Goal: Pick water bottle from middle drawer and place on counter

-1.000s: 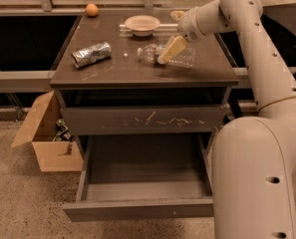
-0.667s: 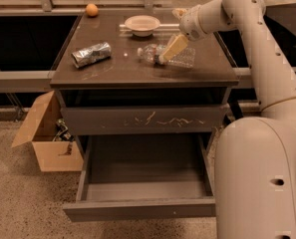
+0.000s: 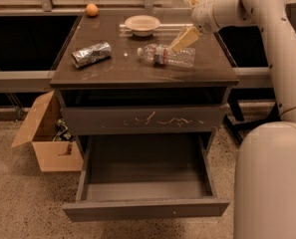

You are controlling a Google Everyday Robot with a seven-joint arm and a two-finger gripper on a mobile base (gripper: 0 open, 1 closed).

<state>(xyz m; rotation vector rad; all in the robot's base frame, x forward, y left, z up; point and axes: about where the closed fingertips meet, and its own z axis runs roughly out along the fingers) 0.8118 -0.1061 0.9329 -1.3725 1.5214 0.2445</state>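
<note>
The water bottle (image 3: 165, 55) lies on its side on the counter (image 3: 112, 71), right of centre, cap towards the left. My gripper (image 3: 184, 38) hovers just above and to the right of the bottle's far end, open and holding nothing. The middle drawer (image 3: 146, 208) is pulled out below the counter, and its dark inside shows nothing in it.
A crumpled foil packet (image 3: 91, 54) lies on the counter's left. A white bowl (image 3: 142, 24) and an orange (image 3: 91, 9) sit at the back. The scratched drawer front (image 3: 142, 118) is shut. A cardboard box (image 3: 48, 141) stands on the floor at left. My arm and body (image 3: 269, 178) fill the right side.
My gripper has lifted up and to the right, away from the water bottle, which stays lying on the counter.
</note>
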